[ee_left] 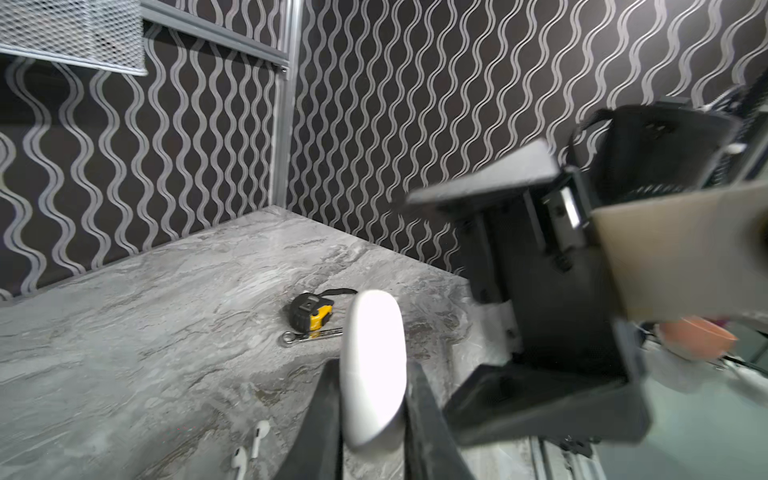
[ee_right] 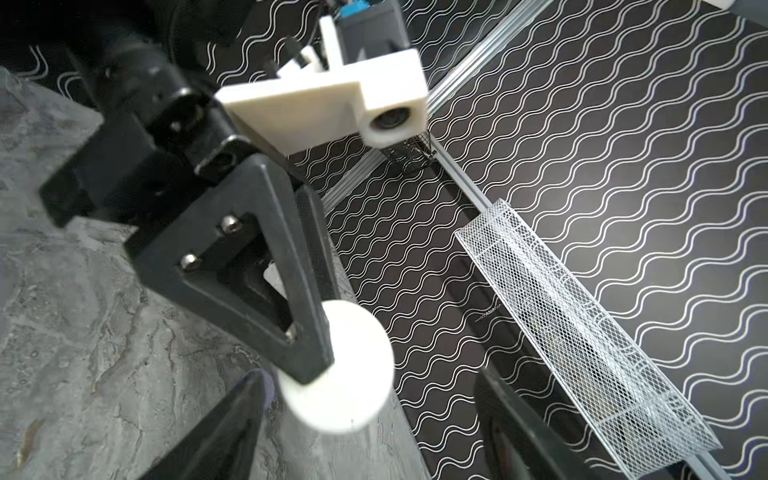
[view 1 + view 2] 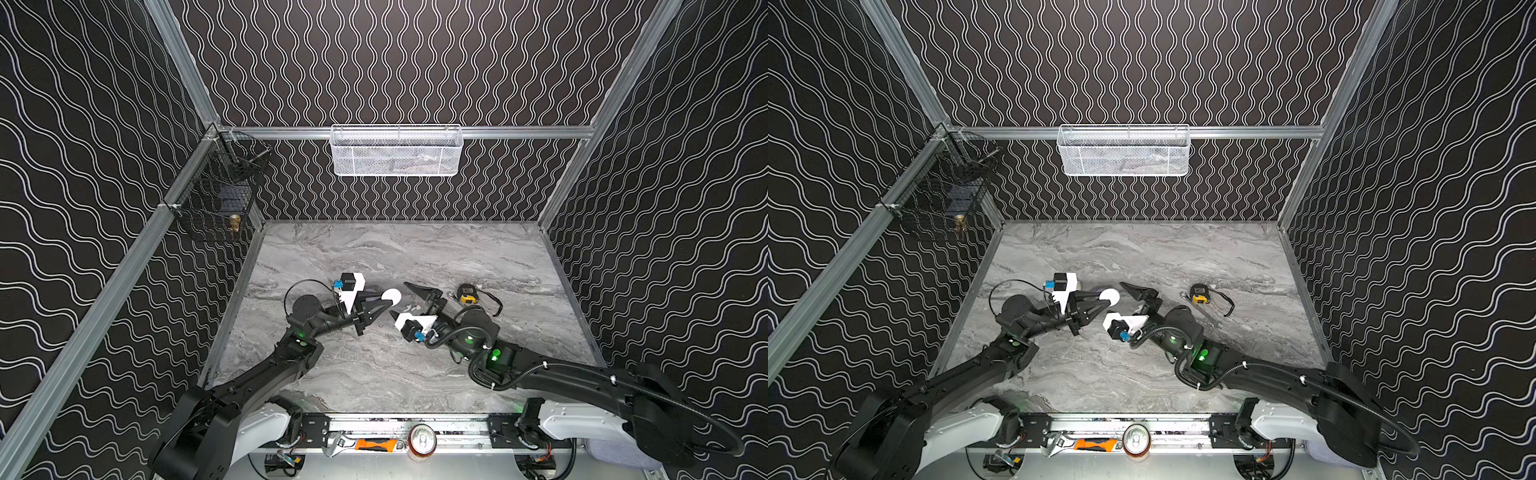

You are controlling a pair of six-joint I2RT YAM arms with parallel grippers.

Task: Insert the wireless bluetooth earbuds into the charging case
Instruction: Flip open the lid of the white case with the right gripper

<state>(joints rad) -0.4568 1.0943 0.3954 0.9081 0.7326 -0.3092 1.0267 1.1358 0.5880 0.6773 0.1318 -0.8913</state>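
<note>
My left gripper (image 3: 386, 300) is shut on the charging case (image 3: 392, 295), a smooth white round pebble held off the marble table (image 3: 374, 374) near its middle. The left wrist view shows the case (image 1: 372, 332) edge-on, pinched between both fingers (image 1: 328, 399), with no open lid showing. Two white stemmed earbuds (image 3: 412, 308) lie loose on the table just right of the case; the left wrist view shows these earbuds (image 1: 261, 432) side by side. My right gripper (image 3: 405, 301) stands open, its fingers spread wide around that spot, facing the case (image 2: 345, 374); nothing is between them.
A yellow and black tape measure (image 3: 467, 294) with a small wrench (image 1: 311, 336) lies right of the grippers. A white mesh basket (image 3: 395, 151) hangs on the back wall and a black wire basket (image 3: 220, 191) on the left wall. A can (image 3: 422, 440) stands on the front rail.
</note>
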